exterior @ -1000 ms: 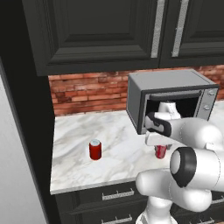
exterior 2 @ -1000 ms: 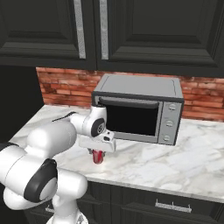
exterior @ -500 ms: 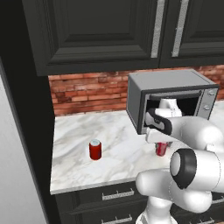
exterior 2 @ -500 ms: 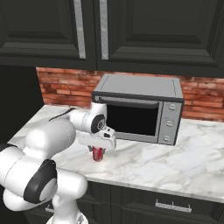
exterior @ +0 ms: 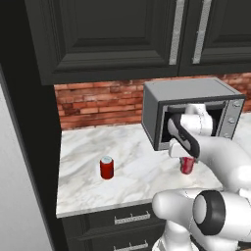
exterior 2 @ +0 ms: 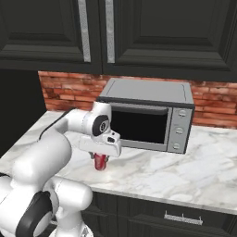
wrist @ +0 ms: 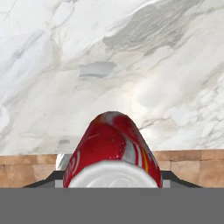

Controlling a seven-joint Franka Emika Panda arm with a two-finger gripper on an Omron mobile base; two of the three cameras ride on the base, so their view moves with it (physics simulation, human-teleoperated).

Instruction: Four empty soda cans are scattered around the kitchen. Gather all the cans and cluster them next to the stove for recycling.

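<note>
Gripper (exterior 2: 100,158) closed around red soda can (exterior: 186,165), upright at marble counter (exterior: 132,171) in front of grey microwave (exterior 2: 152,113); lifted or resting, unclear. Second soda can (exterior: 107,167) stood free on counter, well apart to left. Brick backsplash (exterior: 98,104) behind.

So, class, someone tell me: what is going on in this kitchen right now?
A white robot arm has its claw closed around a red soda can on the marble counter, just in front of the grey microwave. A second can stands alone further left on the same counter, untouched.
</note>
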